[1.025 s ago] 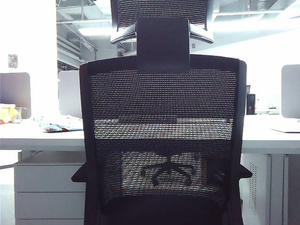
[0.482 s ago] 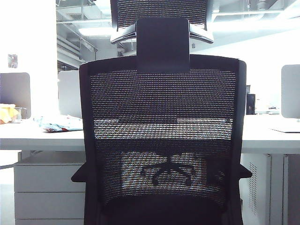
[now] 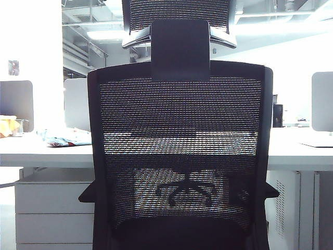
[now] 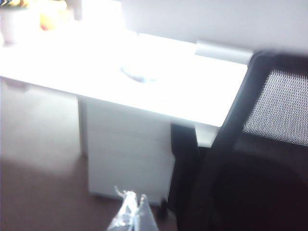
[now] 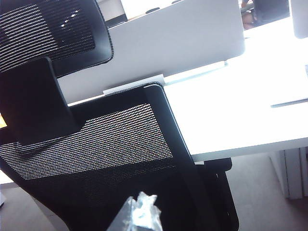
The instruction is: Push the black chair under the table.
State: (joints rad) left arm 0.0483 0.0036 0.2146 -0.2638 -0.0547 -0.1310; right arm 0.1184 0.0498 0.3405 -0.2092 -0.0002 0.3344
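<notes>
From the exterior view, the black chair [image 3: 179, 156] filled almost the whole picture, standing with its mesh back toward the camera and close before the table [image 3: 296, 148]. Compared with half a second and one second before, the chair had shifted only a very little to the left of the view; its frame edge and the solid plate [image 3: 180, 49] below the headrest [image 3: 177, 13] sat slightly further left. I judged that the push was hardly advancing, and the chair was not yet under the table.

The exterior view showed no gripper at all. Only the wrist views gave me the arms. In the left wrist view, the left gripper [image 4: 132, 214] hung beside the chair's left edge, near the white drawer cabinet [image 4: 127, 154], with its pale fingertips close together and nothing between them. In the right wrist view, the right gripper [image 5: 139, 211] was just behind the mesh back, its tips also drawn together and holding nothing. Whether either one touched the chair, I could not tell. The left wrist view was blurred.
</notes>
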